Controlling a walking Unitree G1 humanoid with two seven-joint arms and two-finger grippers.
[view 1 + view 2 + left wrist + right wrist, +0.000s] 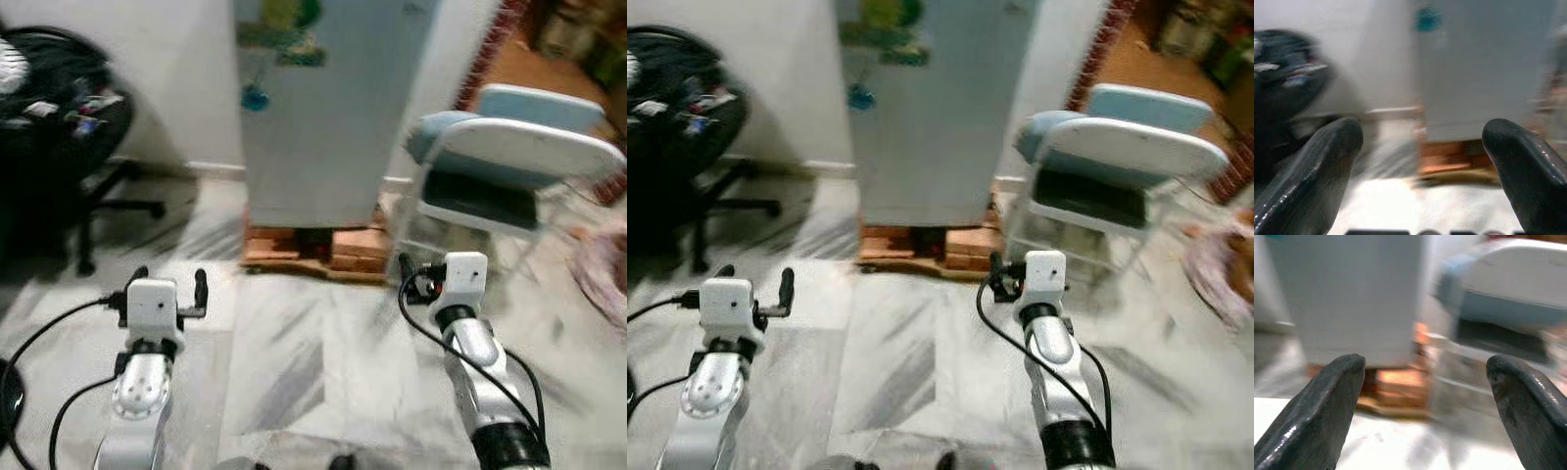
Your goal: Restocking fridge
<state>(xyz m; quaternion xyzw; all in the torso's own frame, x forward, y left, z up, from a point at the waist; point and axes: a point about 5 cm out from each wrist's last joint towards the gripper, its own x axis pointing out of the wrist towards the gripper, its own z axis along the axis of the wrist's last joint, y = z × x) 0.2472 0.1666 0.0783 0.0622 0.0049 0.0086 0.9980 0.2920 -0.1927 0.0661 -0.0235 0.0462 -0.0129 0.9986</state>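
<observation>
A pale grey fridge (328, 117) stands straight ahead against the wall with its door shut and coloured magnets (257, 96) on the front. It rests on a base of orange bricks (313, 250). My left gripper (169, 281) is held out low over the floor, short of the fridge and to its left, open with nothing between its fingers (1312, 171). My right gripper (431, 269) hovers level with it near the fridge's right corner, also open and holding nothing, its fingers (1317, 411) wide apart. The views are blurred.
A black office chair (59, 117) piled with clutter stands at the left. Stacked pale blue and white chairs (514, 162) crowd the fridge's right side, next to a brick doorway (485, 49). Grey marble floor (294, 352) lies between me and the fridge.
</observation>
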